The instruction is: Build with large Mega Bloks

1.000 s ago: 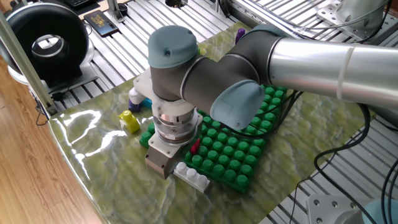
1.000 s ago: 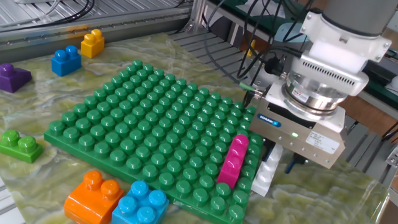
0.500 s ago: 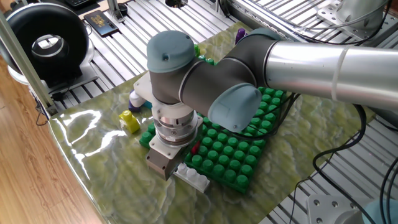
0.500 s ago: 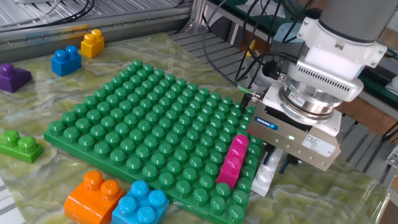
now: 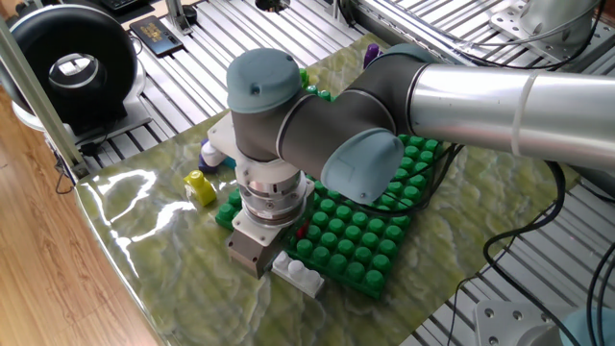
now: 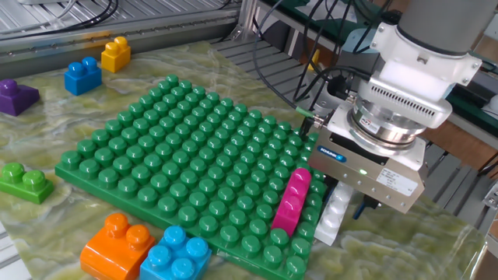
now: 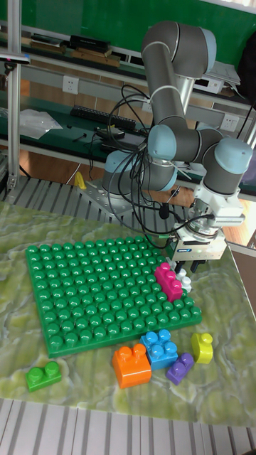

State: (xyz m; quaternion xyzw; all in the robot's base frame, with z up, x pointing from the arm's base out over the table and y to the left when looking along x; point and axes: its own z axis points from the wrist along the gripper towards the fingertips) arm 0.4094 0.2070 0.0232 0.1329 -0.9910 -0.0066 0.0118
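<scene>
The magenta brick (image 6: pixel 291 201) is seated on the studs of the green baseplate (image 6: pixel 148 148) along the edge nearest the arm; it is the only brick on the plate, so the build is judged to be at an early stage. The white-grey brick (image 6: pixel 333 212) lies on the table cover just beside that same edge, next to the magenta brick, and is not yet mounted. The gripper (image 6: pixel 352 204) is positioned low, directly over the white-grey brick, with its body hiding most of the fingers; the jaws are open and standing free of the brick. The step in hand appears to be the pickup or placement of this white-grey brick. The remaining stock is loose on the cover: in the other fixed view, the orange brick (image 6: pixel 117 244) and a light blue brick (image 6: pixel 176 253) touch each other off the near corner, with a green brick (image 6: pixel 23 182), a purple brick (image 6: pixel 15 95), a blue brick (image 6: pixel 82 75) and a yellow brick (image 6: pixel 115 53) well apart from the plate. Most of the assembly remains to be done.
</scene>
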